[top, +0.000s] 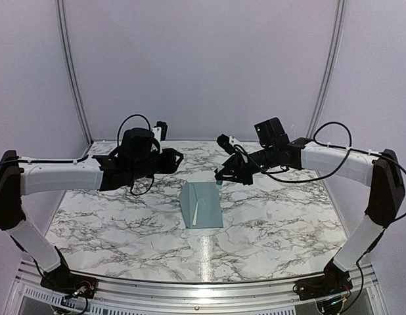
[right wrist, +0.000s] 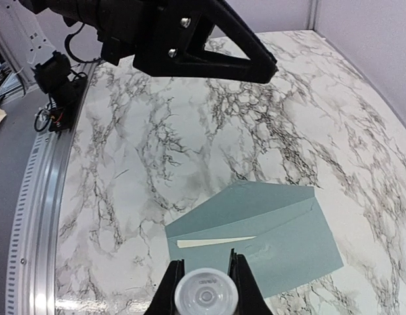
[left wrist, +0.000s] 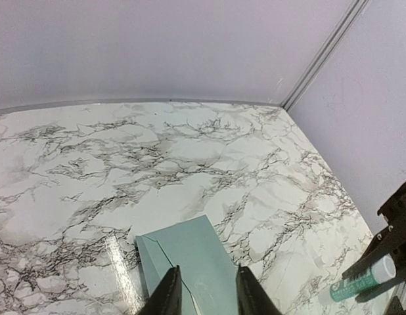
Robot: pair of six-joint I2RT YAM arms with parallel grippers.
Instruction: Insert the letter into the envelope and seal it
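Note:
The grey-blue envelope [top: 202,205] lies flat mid-table with its flap folded out. It also shows in the left wrist view [left wrist: 196,252] and the right wrist view [right wrist: 275,226]. Only a thin pale sliver of the letter [right wrist: 216,241] shows at the envelope's mouth; the rest is hidden inside. My left gripper [top: 177,158] is open and empty, its jaws [left wrist: 208,274] hovering over the envelope. My right gripper [top: 223,176] hangs above the envelope's far edge, shut [right wrist: 204,270] on a small white-green tube [right wrist: 205,296], which also shows in the left wrist view [left wrist: 360,281].
The marble table [top: 275,223] is bounded by pale walls behind and at the sides, with a metal rail [top: 203,289] along its near edge. The left arm [right wrist: 190,39] fills the top of the right wrist view.

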